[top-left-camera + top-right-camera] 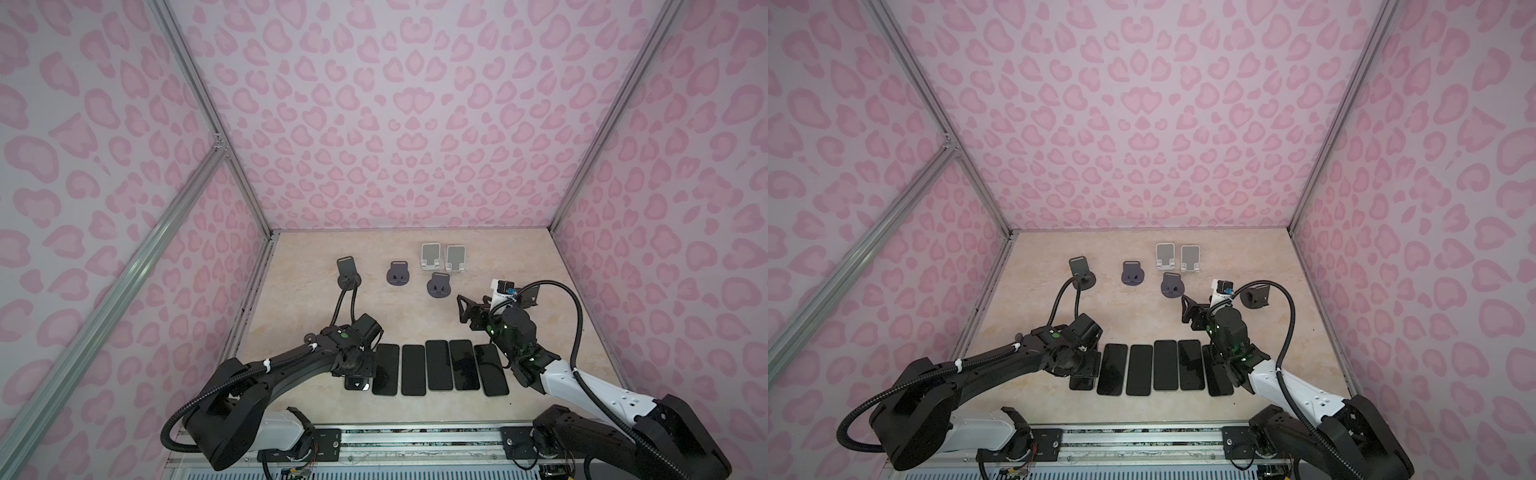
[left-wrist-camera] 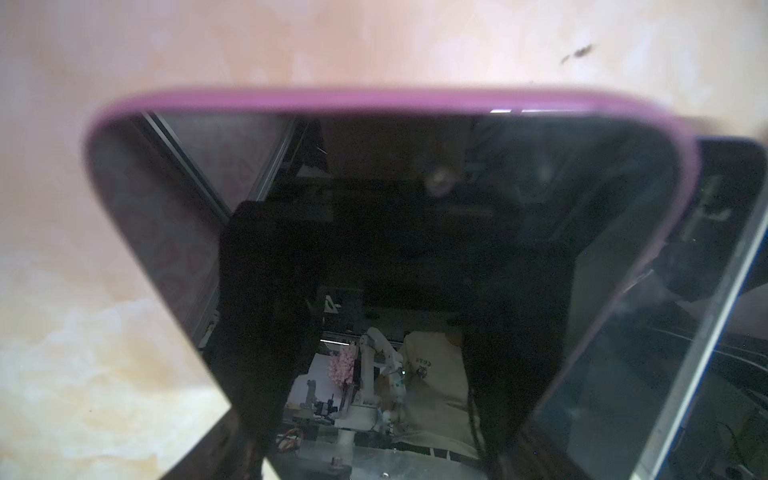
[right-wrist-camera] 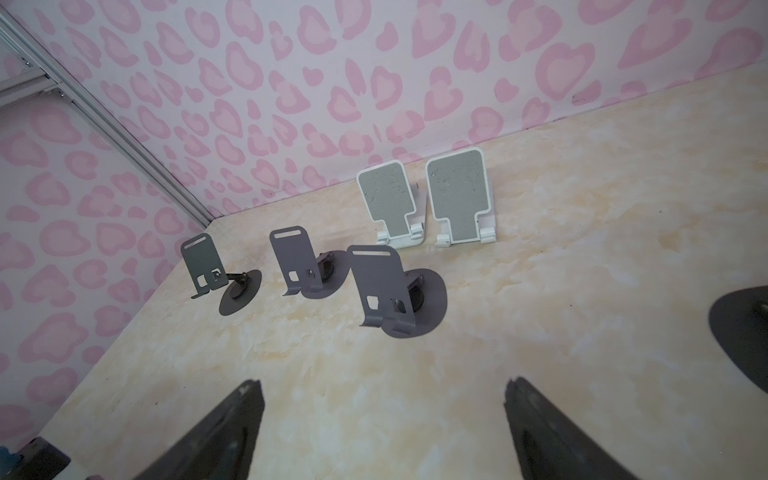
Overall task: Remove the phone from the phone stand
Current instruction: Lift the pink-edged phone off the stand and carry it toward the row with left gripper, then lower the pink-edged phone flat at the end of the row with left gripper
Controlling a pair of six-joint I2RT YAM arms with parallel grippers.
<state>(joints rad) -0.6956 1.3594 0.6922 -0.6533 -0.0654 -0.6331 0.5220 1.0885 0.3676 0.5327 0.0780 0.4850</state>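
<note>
Lab booth — aluminium frame (image 1: 219,143), pink walls (image 1: 415,104)

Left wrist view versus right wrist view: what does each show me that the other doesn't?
Only left wrist: a pink-edged phone filling the picture, dark screen toward the camera, with a blue-edged phone beside it. Only right wrist: four dark grey stands (one cut off at the edge) and two white stands, all empty, the patterned wall, and the open right gripper. Shared: the beige marbled tabletop; neither shows a phone on a stand.
</note>
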